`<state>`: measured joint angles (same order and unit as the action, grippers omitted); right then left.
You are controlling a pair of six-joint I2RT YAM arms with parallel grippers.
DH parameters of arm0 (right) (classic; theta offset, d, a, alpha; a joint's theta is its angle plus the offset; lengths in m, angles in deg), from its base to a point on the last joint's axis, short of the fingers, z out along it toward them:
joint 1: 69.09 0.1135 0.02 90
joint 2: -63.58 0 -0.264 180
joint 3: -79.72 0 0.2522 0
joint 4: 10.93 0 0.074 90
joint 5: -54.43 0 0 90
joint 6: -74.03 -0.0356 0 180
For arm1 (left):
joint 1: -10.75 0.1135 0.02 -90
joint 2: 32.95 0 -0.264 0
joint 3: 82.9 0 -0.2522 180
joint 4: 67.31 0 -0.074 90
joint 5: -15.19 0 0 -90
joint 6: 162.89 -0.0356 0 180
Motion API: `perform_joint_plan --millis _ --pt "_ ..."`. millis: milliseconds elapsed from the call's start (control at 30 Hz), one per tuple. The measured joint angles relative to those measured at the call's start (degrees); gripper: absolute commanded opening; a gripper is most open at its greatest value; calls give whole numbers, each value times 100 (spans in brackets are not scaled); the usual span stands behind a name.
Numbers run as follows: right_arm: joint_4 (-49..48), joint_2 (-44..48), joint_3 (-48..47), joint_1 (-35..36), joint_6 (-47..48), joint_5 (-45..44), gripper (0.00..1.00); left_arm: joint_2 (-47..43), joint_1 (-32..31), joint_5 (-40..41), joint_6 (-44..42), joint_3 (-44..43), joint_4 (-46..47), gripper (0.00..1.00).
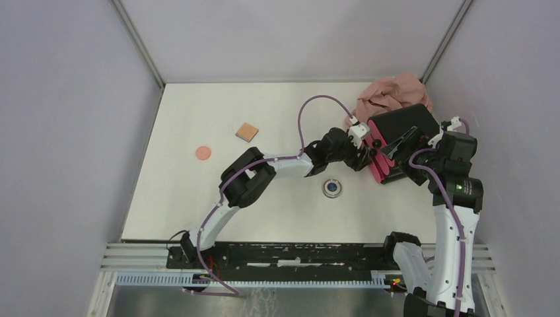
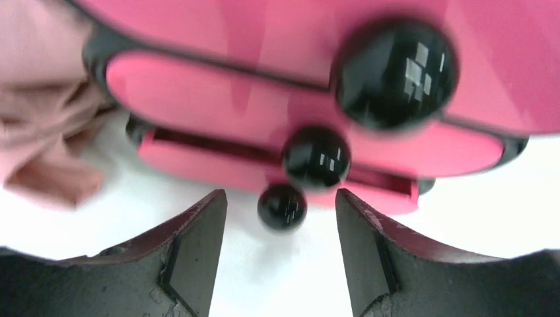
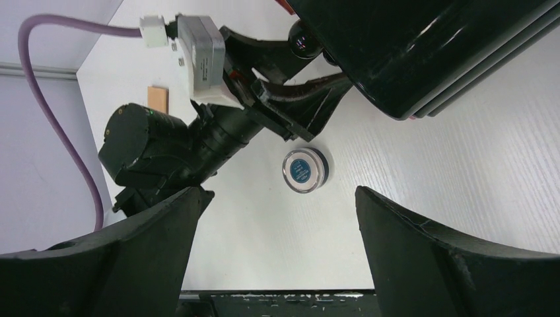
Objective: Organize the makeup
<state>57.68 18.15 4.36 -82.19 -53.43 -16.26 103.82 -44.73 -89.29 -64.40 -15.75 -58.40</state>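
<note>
The compact (image 3: 304,170), a round silver-rimmed disc with a glassy blue top, lies flat on the white table (image 3: 462,198) just beyond the gap of your right gripper (image 3: 279,191), whose fingers stand wide apart on nothing. The tan pad (image 1: 247,132) and salmon puff (image 1: 203,153), both thin and soft-looking, lie well behind your left gripper (image 2: 280,195). No sponges or vial show. The step looks to be working a drawer, so mind the left. Its fingers are apart, with the lowest knob (image 2: 282,206) between the tips, touching neither. Centre on that knob and close squarely on its widest part, since a glossy hard ball will likely slip from a shallow pinch. Then pull straight along the drawer's line. The bottom drawer (image 2: 198,162) seems to stand a little proud. The drawers are smooth magenta, set in a black box (image 3: 429,53). The crumpled cloth (image 2: 39,132) lies left of the fingers.
</note>
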Motion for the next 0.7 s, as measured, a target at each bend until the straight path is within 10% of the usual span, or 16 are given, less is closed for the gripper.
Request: perform_joint_plan --millis 267,700 --pt "-79 -46 57 0 9 9 94 -1128 -15 256 -310 1602 -181 75" --pt "-59 -35 57 0 42 0 94 -638 -15 234 -457 1106 -267 75"
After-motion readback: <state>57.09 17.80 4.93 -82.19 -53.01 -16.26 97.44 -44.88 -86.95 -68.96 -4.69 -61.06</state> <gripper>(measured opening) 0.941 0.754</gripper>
